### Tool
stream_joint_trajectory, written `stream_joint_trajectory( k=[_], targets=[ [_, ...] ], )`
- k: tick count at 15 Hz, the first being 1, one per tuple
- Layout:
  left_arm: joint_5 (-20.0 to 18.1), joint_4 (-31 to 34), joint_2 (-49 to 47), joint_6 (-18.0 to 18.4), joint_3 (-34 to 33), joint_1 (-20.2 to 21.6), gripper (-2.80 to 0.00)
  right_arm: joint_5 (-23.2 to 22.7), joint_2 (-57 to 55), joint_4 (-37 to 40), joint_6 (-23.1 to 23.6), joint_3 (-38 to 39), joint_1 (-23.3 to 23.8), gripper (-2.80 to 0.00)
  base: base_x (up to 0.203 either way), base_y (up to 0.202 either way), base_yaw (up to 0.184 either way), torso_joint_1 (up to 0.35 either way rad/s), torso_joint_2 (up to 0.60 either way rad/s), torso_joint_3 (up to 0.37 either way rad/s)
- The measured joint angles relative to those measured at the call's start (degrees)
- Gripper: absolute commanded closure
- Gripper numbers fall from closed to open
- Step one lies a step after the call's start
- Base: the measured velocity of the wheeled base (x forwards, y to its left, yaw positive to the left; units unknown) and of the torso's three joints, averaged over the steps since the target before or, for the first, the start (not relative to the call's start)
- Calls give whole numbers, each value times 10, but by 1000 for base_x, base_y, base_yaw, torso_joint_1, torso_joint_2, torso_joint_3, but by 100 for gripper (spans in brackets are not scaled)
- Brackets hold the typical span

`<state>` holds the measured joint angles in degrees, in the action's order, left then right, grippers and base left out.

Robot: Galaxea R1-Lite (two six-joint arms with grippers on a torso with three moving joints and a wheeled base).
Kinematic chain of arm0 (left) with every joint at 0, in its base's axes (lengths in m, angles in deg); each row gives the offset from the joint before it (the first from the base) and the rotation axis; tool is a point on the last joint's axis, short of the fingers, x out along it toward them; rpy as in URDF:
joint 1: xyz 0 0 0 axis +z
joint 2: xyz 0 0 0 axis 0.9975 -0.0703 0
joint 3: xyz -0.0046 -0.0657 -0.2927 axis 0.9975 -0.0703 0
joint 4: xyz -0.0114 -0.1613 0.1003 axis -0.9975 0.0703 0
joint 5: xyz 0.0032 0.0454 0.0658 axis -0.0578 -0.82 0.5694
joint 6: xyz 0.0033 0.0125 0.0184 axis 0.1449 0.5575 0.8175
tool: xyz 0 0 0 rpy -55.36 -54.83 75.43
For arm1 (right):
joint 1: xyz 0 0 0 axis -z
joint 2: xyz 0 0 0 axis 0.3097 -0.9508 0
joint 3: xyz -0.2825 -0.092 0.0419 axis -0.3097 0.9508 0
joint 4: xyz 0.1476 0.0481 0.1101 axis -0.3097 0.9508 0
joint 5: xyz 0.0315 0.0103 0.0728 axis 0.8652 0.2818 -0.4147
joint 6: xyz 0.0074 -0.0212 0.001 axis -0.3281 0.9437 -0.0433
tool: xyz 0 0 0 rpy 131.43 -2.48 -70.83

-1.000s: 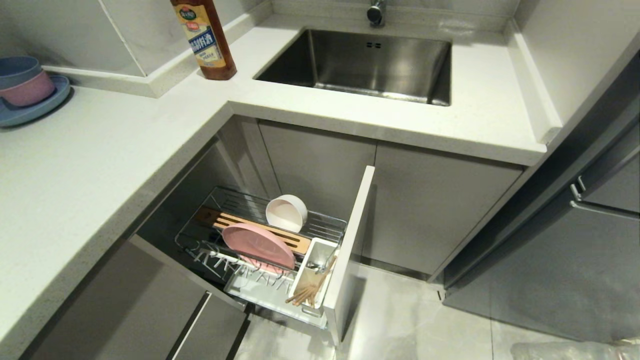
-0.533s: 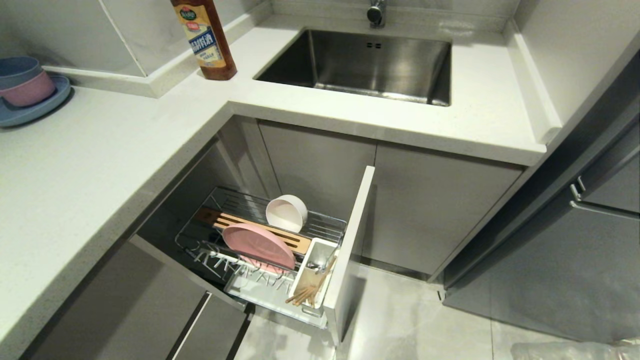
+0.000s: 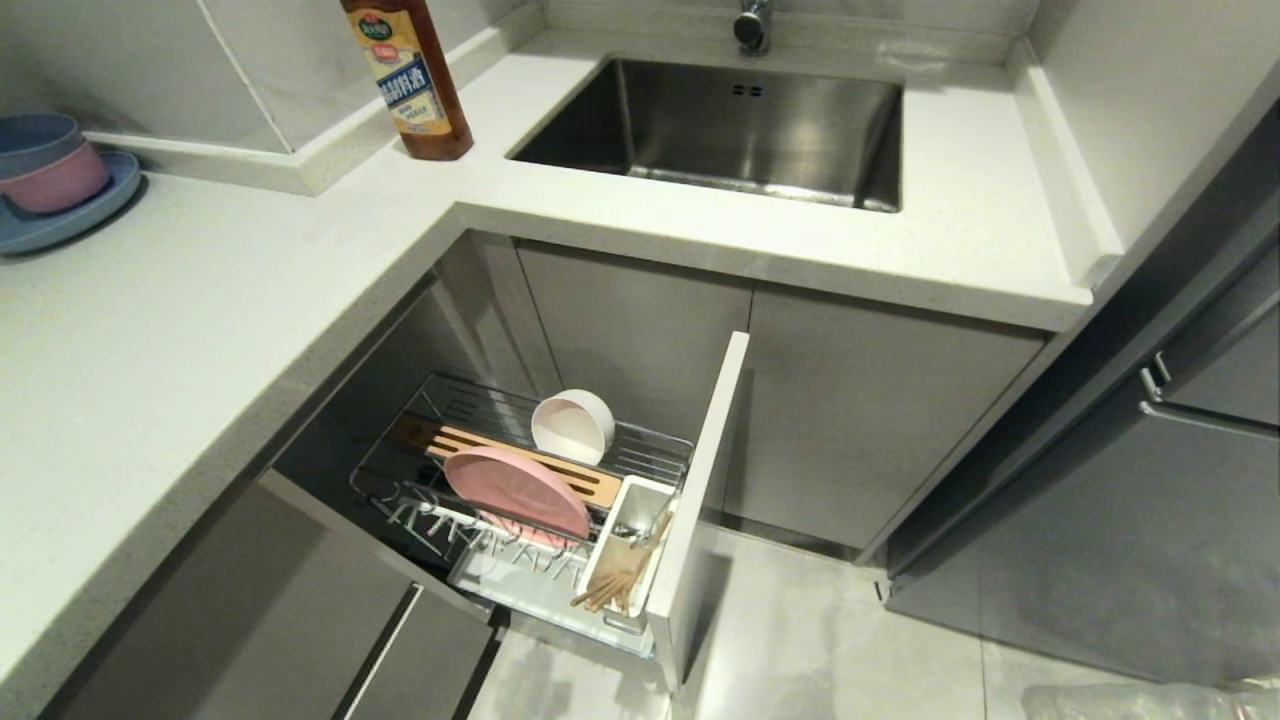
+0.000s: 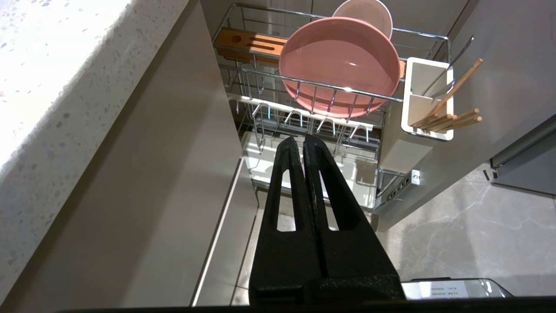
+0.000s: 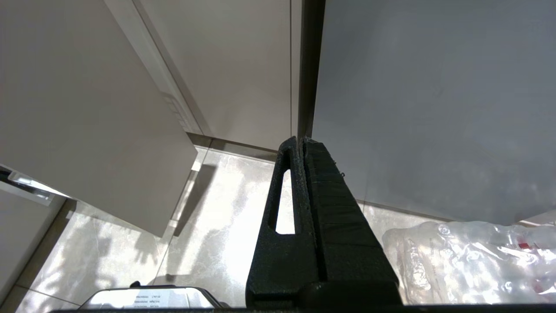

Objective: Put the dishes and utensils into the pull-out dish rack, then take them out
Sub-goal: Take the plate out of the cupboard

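Note:
The pull-out dish rack [image 3: 655, 448] [image 4: 421, 37] stands drawn out of the corner cabinet, its narrow grey door front [image 3: 700, 500] facing the floor side. In it the pink oval plate [image 3: 515, 492] [image 4: 339, 65] stands on edge, with the cream-white bowl [image 3: 572, 426] [image 4: 369, 11] behind it by the wooden block [image 3: 470, 442]. The chopsticks [image 3: 610, 585] [image 4: 451, 119] and the metal spoon [image 4: 451, 61] lean in the white cup [image 3: 625, 520]. My left gripper [image 4: 299, 138] is shut and empty, short of the rack's near edge. My right gripper [image 5: 299, 140] is shut and empty, over the floor by cabinet doors.
The white countertop [image 3: 200, 300] wraps the corner with a steel sink [image 3: 730, 130], a sauce bottle [image 3: 410, 80], and small blue and pink bowls on a blue plate [image 3: 50, 185]. A crumpled clear plastic bag [image 5: 469, 256] lies on the tiled floor at the right.

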<state>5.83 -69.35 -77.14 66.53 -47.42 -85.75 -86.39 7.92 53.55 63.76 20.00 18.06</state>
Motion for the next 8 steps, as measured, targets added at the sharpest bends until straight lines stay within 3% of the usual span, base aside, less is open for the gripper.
stream_joint_trajectory(
  k=[6,8],
  targets=[
    [2,-4,0,-20,-1,0,0,0,0,0,0,0,0,0,0,0,0,0,0,0],
    [1,-41,0,-33,19,0,0,0,0,0,0,0,0,0,0,0,0,0,0,0]
  ],
)
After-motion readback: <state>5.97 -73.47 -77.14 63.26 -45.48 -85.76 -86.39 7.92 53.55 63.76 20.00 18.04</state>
